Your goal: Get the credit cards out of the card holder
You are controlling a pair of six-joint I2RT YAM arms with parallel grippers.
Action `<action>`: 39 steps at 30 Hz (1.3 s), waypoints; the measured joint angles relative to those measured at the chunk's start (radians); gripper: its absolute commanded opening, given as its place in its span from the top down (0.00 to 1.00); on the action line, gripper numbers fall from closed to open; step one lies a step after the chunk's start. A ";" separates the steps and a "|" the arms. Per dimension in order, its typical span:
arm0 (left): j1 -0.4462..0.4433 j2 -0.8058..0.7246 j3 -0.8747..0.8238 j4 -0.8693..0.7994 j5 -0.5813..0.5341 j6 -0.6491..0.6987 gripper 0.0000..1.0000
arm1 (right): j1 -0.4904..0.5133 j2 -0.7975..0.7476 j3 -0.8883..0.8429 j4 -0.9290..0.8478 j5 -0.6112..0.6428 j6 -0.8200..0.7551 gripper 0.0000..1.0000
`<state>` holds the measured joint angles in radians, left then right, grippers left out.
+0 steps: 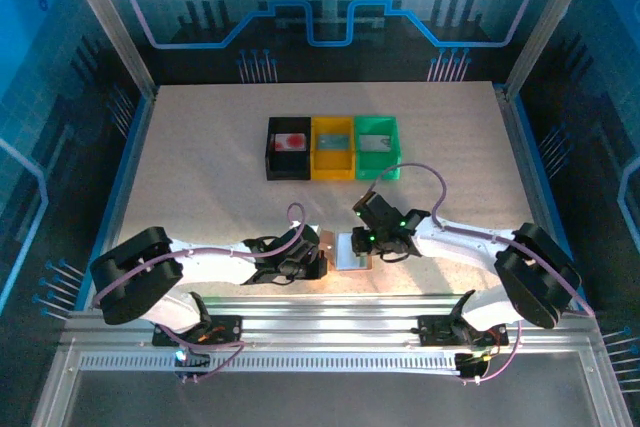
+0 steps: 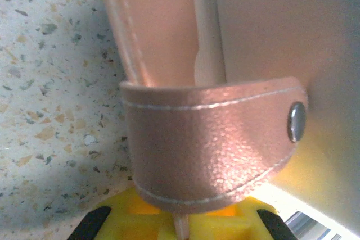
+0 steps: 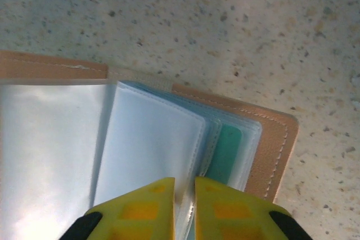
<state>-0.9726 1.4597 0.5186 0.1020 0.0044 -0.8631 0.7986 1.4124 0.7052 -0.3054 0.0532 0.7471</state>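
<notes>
**A:** Start nearest the arm bases. What is the left gripper (image 2: 180,224) doing?

**B:** Its jaws are closed on the card holder (image 1: 352,251). They clamp the salmon-pink strap (image 2: 214,144), which curves down between the yellow pads (image 2: 135,220). The strap's metal snap (image 2: 296,121) sits at its right end.

**A:** And where is the card holder itself?

**B:** It lies open on the speckled table (image 1: 200,177), close to the near edge and between the two grippers. Its pale lining faces up.

**A:** What about the right gripper (image 3: 184,209)?

**B:** It is over the holder's fan of clear sleeves (image 3: 152,144). Its yellow fingers (image 3: 143,209) stand almost together, with only a narrow slit between them. The edge of a sleeve runs into that slit. I cannot tell whether the jaws are pinching it.

**A:** Can you see any cards in the holder?

**B:** Yes, a teal-green card (image 3: 229,150). It is in one of the lower sleeves, partly covered by the sleeves above it and just inside the stitched pink cover.

**A:** What is farther out on the table?

**B:** Three square bins stand touching in a row, well apart from the holder. They are a black bin (image 1: 272,152), a yellow bin (image 1: 333,163) and a green bin (image 1: 392,137). A red card (image 1: 291,141) lies in the black one. A pale rectangle (image 1: 375,140) lies in the green one, too small to tell what it is.
</notes>
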 measured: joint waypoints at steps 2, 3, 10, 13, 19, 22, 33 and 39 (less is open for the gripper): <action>0.000 0.000 0.000 0.000 0.001 0.000 1.00 | 0.006 -0.006 0.013 0.000 -0.001 -0.004 0.87; 0.000 0.000 0.000 0.000 0.002 0.000 1.00 | 0.008 -0.007 0.019 0.000 -0.001 -0.004 0.87; 0.000 0.000 0.000 0.000 0.002 0.000 1.00 | 0.033 -0.009 0.061 0.019 -0.035 -0.007 0.90; 0.000 -0.002 0.000 0.000 0.002 0.000 1.00 | 0.051 -0.009 0.071 0.035 -0.051 -0.007 0.90; -0.006 -0.020 0.000 -0.013 0.002 0.004 1.00 | 0.064 -0.008 0.075 0.038 -0.068 -0.007 0.89; -0.007 -0.031 0.000 -0.025 0.002 0.005 1.00 | 0.068 0.000 0.081 0.038 -0.073 -0.007 0.89; -0.007 -0.124 -0.025 -0.076 -0.013 0.010 0.70 | 0.081 0.019 0.089 0.053 -0.089 -0.007 0.89; -0.007 -0.181 -0.027 -0.105 -0.030 0.011 0.56 | 0.085 0.024 0.090 0.053 -0.090 -0.007 0.89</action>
<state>-0.9794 1.2789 0.4915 -0.0029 -0.0257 -0.8516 0.8833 1.4361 0.7956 -0.2523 -0.0368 0.7403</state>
